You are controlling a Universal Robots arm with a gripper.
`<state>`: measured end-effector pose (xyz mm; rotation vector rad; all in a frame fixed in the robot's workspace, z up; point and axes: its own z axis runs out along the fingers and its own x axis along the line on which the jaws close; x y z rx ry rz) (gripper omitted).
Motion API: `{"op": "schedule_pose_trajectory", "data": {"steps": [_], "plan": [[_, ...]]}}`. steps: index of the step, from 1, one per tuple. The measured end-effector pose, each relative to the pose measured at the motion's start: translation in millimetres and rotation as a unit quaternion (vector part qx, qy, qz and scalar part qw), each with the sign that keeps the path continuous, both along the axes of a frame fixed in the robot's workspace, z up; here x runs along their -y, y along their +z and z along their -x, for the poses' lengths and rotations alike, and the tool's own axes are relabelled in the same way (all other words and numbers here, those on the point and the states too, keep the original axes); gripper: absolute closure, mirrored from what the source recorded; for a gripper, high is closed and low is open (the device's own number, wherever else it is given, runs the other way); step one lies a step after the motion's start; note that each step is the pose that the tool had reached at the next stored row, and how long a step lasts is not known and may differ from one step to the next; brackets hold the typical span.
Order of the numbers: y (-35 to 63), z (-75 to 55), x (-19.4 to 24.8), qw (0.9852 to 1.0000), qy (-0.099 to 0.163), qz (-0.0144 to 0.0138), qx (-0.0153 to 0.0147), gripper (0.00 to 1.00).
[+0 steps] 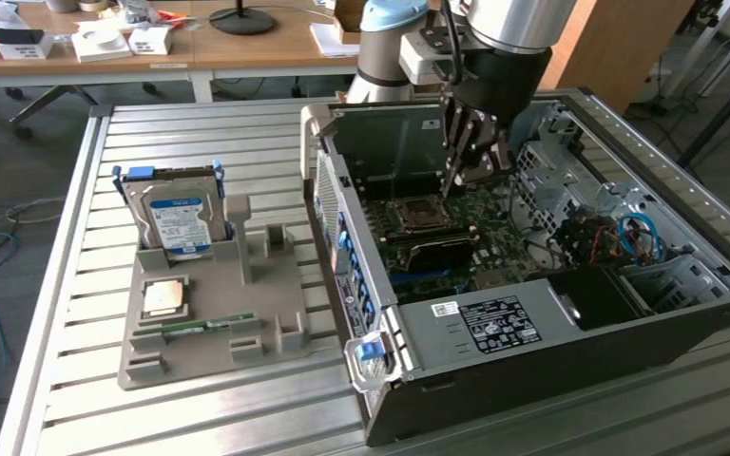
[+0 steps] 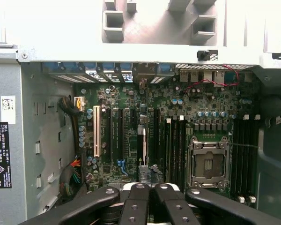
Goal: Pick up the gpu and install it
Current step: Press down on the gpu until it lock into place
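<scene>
Your black-fingered gripper (image 2: 147, 199) is shut and empty over the green motherboard (image 2: 178, 103) inside the open computer case (image 1: 555, 380) (install step); seating calls for slot alignment.

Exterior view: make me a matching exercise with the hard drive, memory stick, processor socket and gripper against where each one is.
1 hard drive
2 memory stick
3 processor socket
4 gripper

A on the motherboard
B upright in the grey tray
C closed on nothing, over the open case
D lying flat in the grey tray

Pairs: 1-B, 2-D, 3-A, 4-C
</scene>
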<state>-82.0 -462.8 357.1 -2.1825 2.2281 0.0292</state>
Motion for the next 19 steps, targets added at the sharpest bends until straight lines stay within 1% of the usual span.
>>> {"op": "schedule_pose_trajectory", "data": {"steps": [3,19], "plan": [[-2.4,0.0,0.0,1.0000,0.000,0.0000,0.0000,0.89],[-31.6,0.0,0.0,1.0000,0.000,0.0000,0.0000,0.89]]}}
